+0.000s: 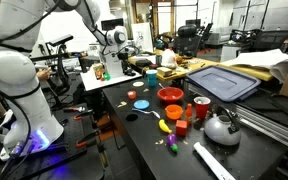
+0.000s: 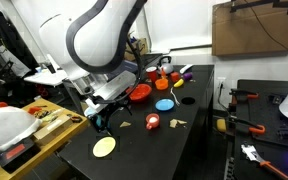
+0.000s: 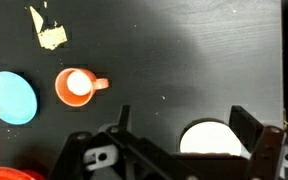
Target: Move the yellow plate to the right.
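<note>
The yellow plate (image 2: 104, 146) is a small pale disc lying flat on the black table near its front corner. In the wrist view the plate (image 3: 212, 138) shows at the bottom, partly hidden by the gripper body. My gripper (image 3: 184, 125) hangs above the plate with its jaws wide apart and nothing between them; the plate sits closer to the right finger (image 3: 247, 126). In an exterior view the gripper (image 2: 100, 122) hovers just over the plate, apart from it.
A blue plate (image 3: 9, 97), an orange cup (image 3: 76, 86) and a yellowish scrap (image 3: 51, 37) lie beyond the plate. Farther along the table stand a red bowl (image 1: 170, 96), a red cup (image 1: 201, 108) and a metal kettle (image 1: 221, 127).
</note>
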Available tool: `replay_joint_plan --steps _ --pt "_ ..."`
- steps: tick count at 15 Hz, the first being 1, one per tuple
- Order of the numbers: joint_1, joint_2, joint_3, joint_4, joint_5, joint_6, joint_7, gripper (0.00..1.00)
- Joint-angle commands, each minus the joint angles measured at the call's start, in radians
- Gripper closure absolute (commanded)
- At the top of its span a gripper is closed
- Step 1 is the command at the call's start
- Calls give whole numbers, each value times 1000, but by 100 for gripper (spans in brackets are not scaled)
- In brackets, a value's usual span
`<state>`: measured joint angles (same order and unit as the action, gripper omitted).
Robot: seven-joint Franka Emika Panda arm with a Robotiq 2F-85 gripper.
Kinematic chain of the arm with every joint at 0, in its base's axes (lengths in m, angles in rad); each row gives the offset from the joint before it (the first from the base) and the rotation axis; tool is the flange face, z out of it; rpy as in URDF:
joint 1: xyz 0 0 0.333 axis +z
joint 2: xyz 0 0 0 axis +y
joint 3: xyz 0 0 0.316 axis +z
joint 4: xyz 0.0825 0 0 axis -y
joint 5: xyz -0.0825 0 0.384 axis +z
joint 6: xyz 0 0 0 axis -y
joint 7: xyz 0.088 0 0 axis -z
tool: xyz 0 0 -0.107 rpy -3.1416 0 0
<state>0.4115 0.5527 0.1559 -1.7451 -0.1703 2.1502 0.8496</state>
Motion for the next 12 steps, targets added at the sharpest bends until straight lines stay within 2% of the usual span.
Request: replay_joint_plan --steps 1,4,6,7,12 --pt "24 63 -37 72 -25 9 -13 0" --pt "31 94 -45 113 -19 3 -14 0" --pt "11 48 -22 75 19 0 -45 0" --pt "27 83 -41 92 4 4 -14 0" --pt "26 73 -38 94 10 3 -30 0"
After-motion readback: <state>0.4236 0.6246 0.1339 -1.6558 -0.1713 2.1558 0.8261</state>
